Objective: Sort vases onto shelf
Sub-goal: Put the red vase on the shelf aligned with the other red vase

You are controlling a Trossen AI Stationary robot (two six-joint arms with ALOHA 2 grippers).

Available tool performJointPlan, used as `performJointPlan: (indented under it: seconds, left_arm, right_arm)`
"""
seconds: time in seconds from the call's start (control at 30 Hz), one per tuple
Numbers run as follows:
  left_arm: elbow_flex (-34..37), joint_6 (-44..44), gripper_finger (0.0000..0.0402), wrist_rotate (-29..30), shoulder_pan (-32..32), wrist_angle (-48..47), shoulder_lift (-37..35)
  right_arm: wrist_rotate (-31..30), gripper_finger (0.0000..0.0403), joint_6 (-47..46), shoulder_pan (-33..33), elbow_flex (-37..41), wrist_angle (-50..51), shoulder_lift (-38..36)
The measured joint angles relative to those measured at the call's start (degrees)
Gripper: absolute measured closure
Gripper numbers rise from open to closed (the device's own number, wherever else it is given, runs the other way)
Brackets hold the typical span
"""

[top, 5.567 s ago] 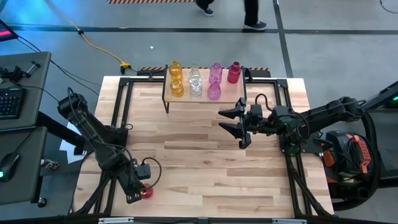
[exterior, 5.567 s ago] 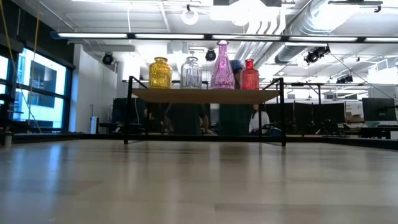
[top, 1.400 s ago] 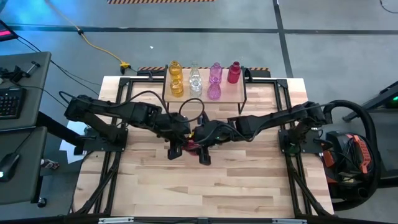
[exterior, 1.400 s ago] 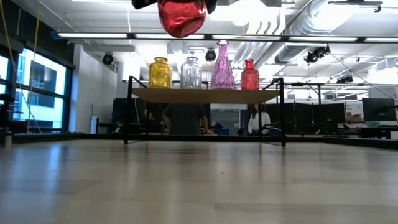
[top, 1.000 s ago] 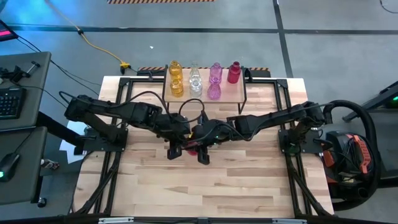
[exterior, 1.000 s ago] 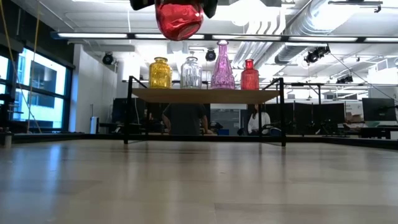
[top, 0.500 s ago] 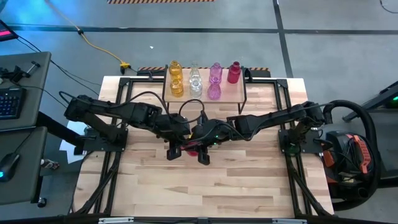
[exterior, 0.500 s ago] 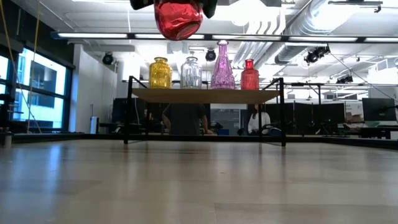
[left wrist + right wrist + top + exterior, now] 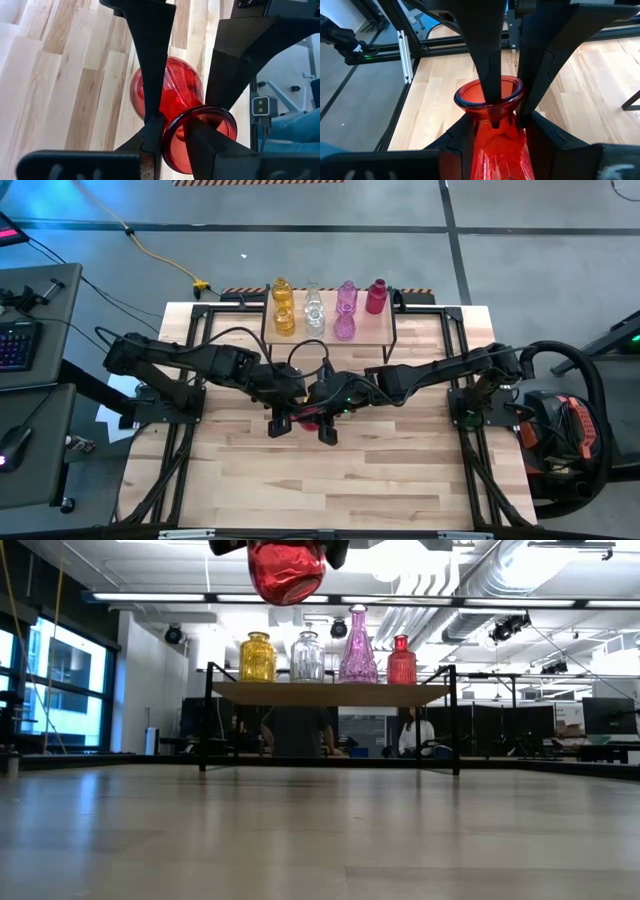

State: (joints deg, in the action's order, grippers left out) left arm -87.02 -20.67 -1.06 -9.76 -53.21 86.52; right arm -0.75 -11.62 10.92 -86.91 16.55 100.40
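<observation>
A red vase [image 9: 310,418] [image 9: 288,570] hangs high over the middle of the table, between my two grippers. My left gripper [image 9: 302,416] [image 9: 174,142] comes from the table's left and is shut at the vase's mouth. My right gripper [image 9: 320,416] [image 9: 499,137] comes from the right and is shut on its neck. The shelf [image 9: 375,330] [image 9: 330,693] stands at the far edge on thin black legs. Several vases stand on it in pairs: yellow [image 9: 283,308], clear [image 9: 314,310] and pink [image 9: 345,312], plus one red vase [image 9: 376,296]. My left gripper has the wall of the vase's rim [image 9: 167,131] between its two fingers, one finger inside the mouth [image 9: 492,95] and one outside. The fingers slant down from the table's left. The vase is lifted clear of the table. My right gripper pinches the vase's neck [image 9: 496,131] just below the rim, one finger on each side. The fingers slant down from the table's right and lie across the neck. The vase hangs tilted, mouth toward the left arm, its round body [image 9: 288,575] lowest and clear of the table.
A black frame [image 9: 200,345] runs along the tabletop's edges. There is bare shelf board beside the single red vase, at the shelf's right end. People are in the room beyond the table's far edge.
</observation>
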Motion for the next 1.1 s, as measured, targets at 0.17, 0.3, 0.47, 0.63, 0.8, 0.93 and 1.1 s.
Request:
performJointPlan:
  seconds: [0.17, 0.3, 0.47, 0.63, 0.8, 0.93, 1.1]
  left_arm:
    - [0.0, 0.0, 0.0323, -1.1, 0.0, 0.0, 0.0]
    - [0.0, -0.2, 0.0307, -1.7, 0.0, 0.0, 0.0]
    - [0.0, -0.3, 0.0298, -1.9, 0.0, -0.1, 0.0]
    - [0.0, -2.0, 0.0308, -2.0, 0.0, 0.0, -0.1]
    - [-0.1, -2.2, 0.0314, -2.4, 0.0, 0.2, -0.3]
    - [-0.2, -2.2, 0.0311, -3.0, 0.0, 0.8, -0.7]
    - [-0.6, -2.2, 0.0309, -2.8, 0.0, 0.2, -1.4]
  right_arm:
    - [0.0, 0.0293, -0.1, 0.1, 0.0, -0.1, 0.0]
    - [0.0, 0.0298, -0.1, 0.2, 0.0, 0.0, 0.1]
    - [0.0, 0.0306, -0.2, 0.2, 0.0, 0.1, 0.1]
    - [0.2, 0.0306, -0.5, 0.2, -0.1, 0.3, 0.1]
    - [0.2, 0.0306, -1.0, 0.2, -0.1, 0.4, -0.3]
    - [0.3, 0.0307, -1.4, 0.2, -0.2, 0.6, -0.8]
    - [0.8, 0.0307, -1.6, 0.3, -0.3, 0.6, -0.9]
